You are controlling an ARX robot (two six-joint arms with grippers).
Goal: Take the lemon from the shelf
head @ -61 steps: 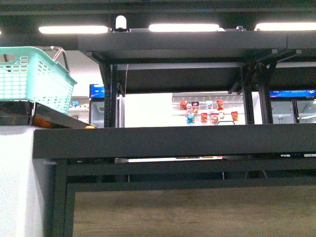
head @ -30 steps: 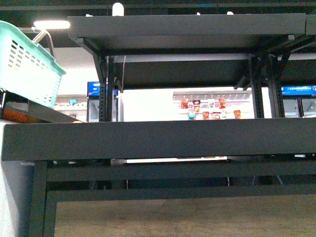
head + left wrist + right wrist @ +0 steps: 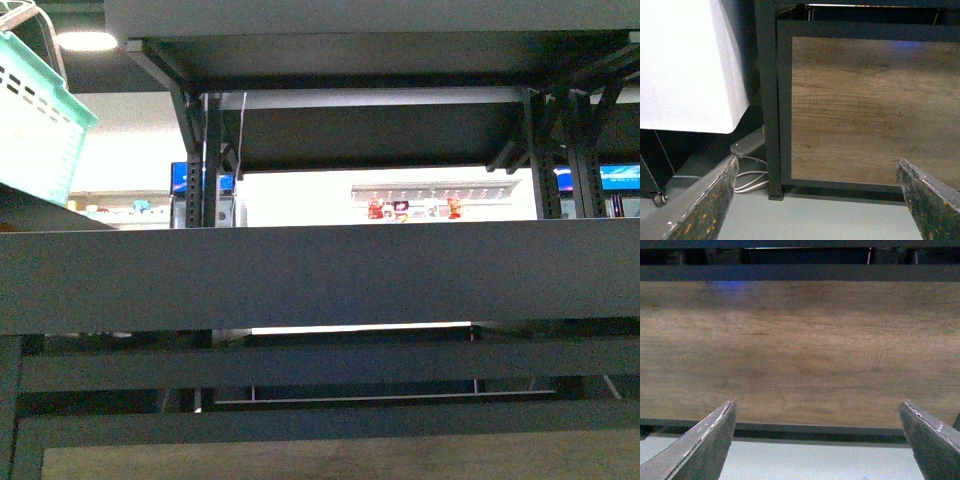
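While both my wrists hang low before the shelf [image 3: 320,275], I cannot tell where the lemon lies, as none of my three views shows the tray floors. My left gripper [image 3: 817,160] is spread wide with nothing between its jaws. Its fingers [image 3: 705,205] are dark, scuffed and flecked with yellow. Between them I see the wood panel [image 3: 870,110] in its black frame at the foot of the shelf, and the pale floor [image 3: 830,220] below it. My right gripper [image 3: 817,402] is just as wide apart and just as bare. Its grey fingers [image 3: 700,450] frame the same brown panel, with a dark rail of the shelf along the panel's far edge.

The shelf is black metal. In the front view, the raised front lip of one wide tier crosses my whole sight and hides whatever sits behind it. Another tier hangs above on perforated posts [image 3: 195,160] with slanted braces. Lower rails run beneath the lip, and a strip of the wood panel shows at the very bottom.

A teal basket [image 3: 35,120] with slotted walls stands tilted at the far left, beside the shelf. I cannot see what it contains. Through the gap between the tiers, red packets [image 3: 377,208] hang in a bright space well behind. Near my left wrist are a white cabinet [image 3: 685,65], a pale cable [image 3: 752,177] on the floor just beside the shelf's post, and a small caster [image 3: 658,199].
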